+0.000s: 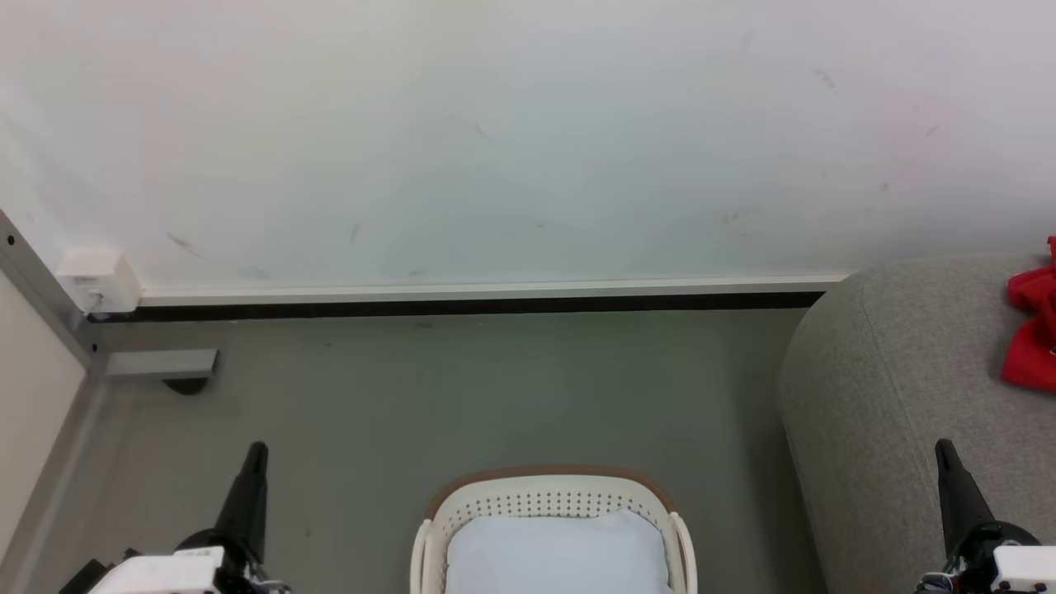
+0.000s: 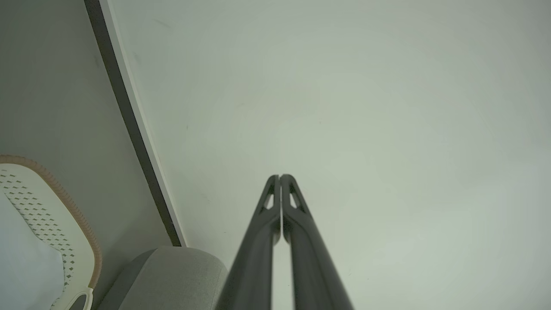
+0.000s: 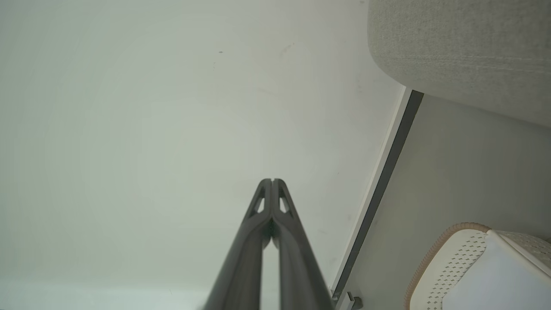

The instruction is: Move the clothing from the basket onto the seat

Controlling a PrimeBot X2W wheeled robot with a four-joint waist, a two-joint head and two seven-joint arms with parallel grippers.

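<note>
The cream basket (image 1: 551, 495) with its brown rim stands on the floor at the bottom centre, holding a plain pale pad (image 1: 558, 554). Red clothing (image 1: 1033, 330) lies on the grey seat (image 1: 899, 396) at the right edge. My left gripper (image 1: 257, 450) is at the lower left, shut and empty, left of the basket. My right gripper (image 1: 943, 447) is at the lower right, shut and empty, in front of the seat. In the left wrist view the gripper (image 2: 280, 176) points at the wall, with the basket (image 2: 51, 211) and seat (image 2: 172, 275) at lower left. The right wrist view shows its gripper (image 3: 272, 181), the seat (image 3: 465, 47) and the basket (image 3: 447, 267).
A white wall (image 1: 528, 140) with a dark baseboard (image 1: 462, 307) runs behind the grey floor (image 1: 495, 396). A white box (image 1: 99, 280) and a grey metal frame (image 1: 157, 363) sit in the left corner.
</note>
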